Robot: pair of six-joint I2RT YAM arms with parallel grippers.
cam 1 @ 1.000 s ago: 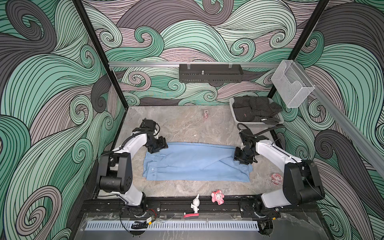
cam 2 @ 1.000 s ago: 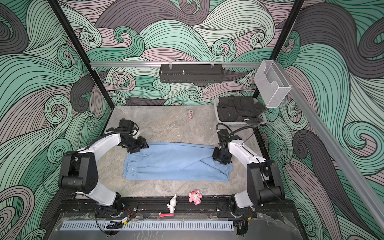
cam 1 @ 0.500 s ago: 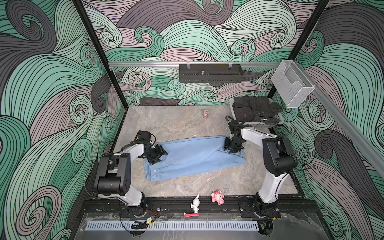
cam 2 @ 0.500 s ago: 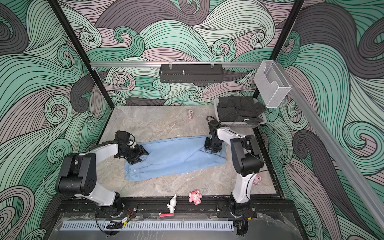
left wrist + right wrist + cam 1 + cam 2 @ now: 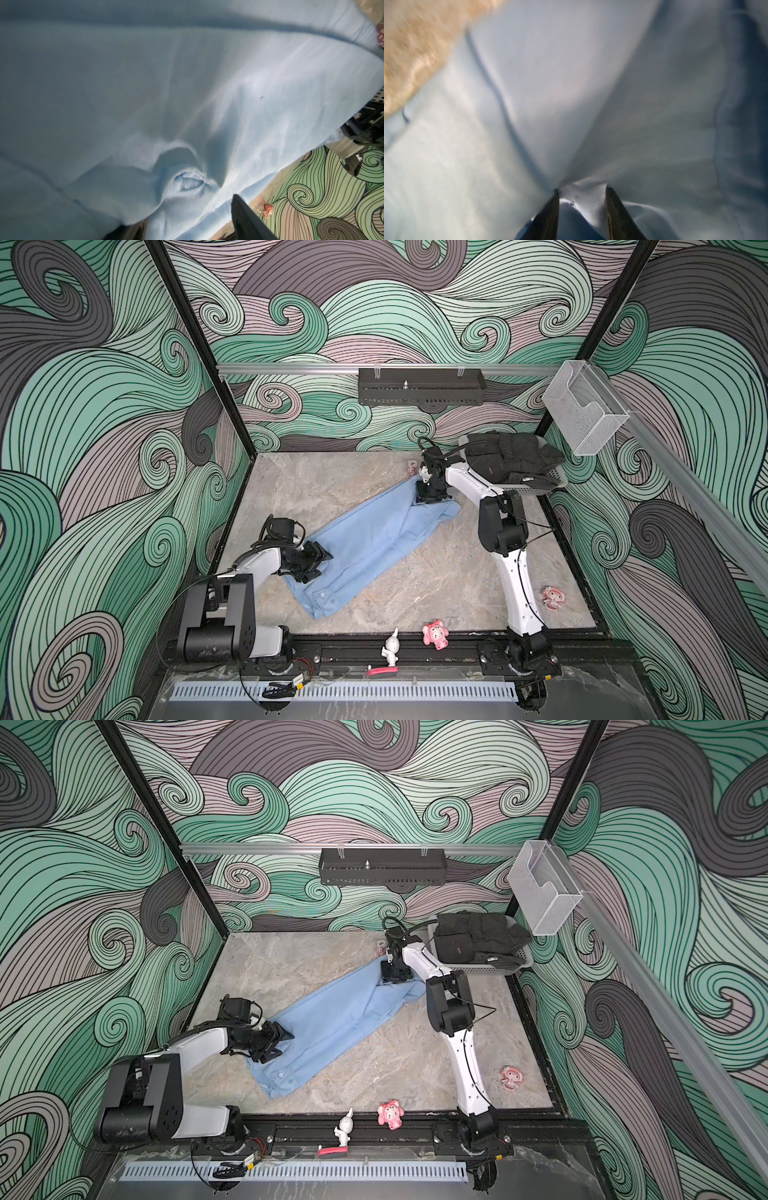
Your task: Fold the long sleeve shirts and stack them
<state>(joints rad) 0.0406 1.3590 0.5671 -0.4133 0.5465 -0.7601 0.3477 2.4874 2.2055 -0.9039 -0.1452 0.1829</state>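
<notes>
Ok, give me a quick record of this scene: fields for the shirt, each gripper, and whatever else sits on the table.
shirt: light-blue shirt, stretched diagonally over the marble table
left gripper: part open on the shirt's near end
right gripper: part open on its far end
basket: grey basket, far right corner, holds dark clothes
toys: pink pig toy and white figurine at the front edge

Blurred tabletop (image 5: 411, 41) beside shirt (image 5: 571, 83)
</notes>
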